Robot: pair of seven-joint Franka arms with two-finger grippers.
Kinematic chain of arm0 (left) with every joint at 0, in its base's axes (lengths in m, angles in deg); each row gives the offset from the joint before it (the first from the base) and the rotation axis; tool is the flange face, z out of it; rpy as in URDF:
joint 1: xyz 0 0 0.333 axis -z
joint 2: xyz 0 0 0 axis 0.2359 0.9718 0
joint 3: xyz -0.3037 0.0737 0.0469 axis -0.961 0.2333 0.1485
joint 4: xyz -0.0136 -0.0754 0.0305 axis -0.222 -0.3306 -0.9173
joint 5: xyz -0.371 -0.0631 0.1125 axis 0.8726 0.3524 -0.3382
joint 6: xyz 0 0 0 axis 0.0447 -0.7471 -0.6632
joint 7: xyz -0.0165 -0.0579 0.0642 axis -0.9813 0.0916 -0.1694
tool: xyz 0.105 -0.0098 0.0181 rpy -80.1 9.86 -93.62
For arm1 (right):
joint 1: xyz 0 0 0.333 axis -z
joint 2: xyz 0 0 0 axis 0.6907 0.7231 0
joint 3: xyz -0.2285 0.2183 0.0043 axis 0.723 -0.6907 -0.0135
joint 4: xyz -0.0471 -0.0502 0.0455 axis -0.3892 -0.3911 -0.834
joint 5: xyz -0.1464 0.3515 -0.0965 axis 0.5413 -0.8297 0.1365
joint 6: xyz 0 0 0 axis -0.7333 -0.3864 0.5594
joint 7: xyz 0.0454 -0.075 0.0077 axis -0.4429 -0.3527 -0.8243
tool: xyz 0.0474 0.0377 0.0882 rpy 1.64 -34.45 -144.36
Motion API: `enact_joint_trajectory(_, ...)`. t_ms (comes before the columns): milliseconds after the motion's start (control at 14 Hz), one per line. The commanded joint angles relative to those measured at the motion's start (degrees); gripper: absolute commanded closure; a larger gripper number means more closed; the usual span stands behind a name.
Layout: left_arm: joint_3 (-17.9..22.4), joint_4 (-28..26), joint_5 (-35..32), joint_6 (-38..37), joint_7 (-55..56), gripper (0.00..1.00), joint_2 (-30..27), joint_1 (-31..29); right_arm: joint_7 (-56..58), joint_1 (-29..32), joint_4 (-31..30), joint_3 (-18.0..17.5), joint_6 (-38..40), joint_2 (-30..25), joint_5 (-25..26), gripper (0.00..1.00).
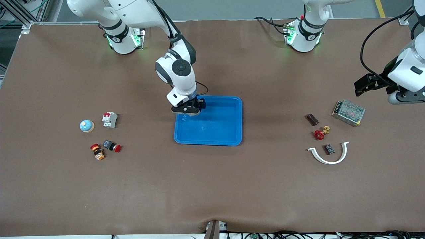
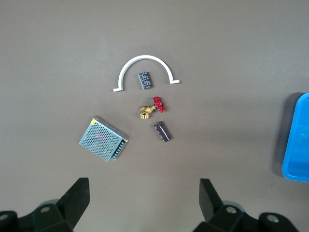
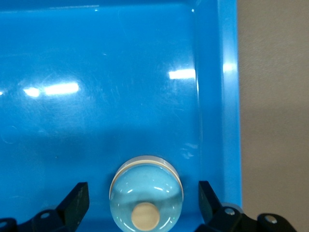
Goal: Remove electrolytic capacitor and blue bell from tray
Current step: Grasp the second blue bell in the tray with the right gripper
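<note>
Bell is the thing that matters: the blue bell [image 3: 146, 198] sits in the tray [image 1: 229, 132], in the tray's upper corner toward the right arm's end of the table as the front view shows it, close to the rim. My right gripper [image 1: 189, 109] hangs straight over it. In the right wrist view my two fingers [image 3: 77, 200] stand wide apart with the dome centred between them, touching neither one. The bell is round, so it has no long axis to line up with. I judge the coming move to be a plain drop and a squeeze across its widest part. The near rim is the one risk, since one finger must fit between the dome and that wall.

The front view cannot show me this bell; my own hand covers it. A second pale-blue dome [image 1: 87, 126] lies on the table toward the right arm's end, well apart from the tray.

The rest of the tray looks bare. The electrolytic capacitor [image 1: 312, 119], a dark little cylinder, lies on the table toward the left arm's end, beside a red-handled brass valve [image 1: 320, 133]. I take that half of the task as done. My left gripper [image 1: 360, 87] waits over that end, jaws spread and holding nothing.
</note>
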Motion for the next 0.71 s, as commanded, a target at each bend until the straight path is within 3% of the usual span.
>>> enact_joint_trajectory(0,0.5,-0.8,1.2,-0.7,-1.3,0.00,-1.4,0.3,-2.3,-0.8,1.1,0.6,-1.0,1.3,1.5,0.00)
enact_joint_trajectory(499,0.3,-0.7,1.2,-0.7,-1.3,0.00,-1.4,0.5,-2.3,-0.8,1.1,0.6,-1.2,1.7,1.5,0.00)
enact_joint_trajectory(641,0.3,-0.7,1.2,-0.7,-1.3,0.00,-1.4,0.5,-2.3,-0.8,1.1,0.6,-1.2,1.7,1.5,0.13)
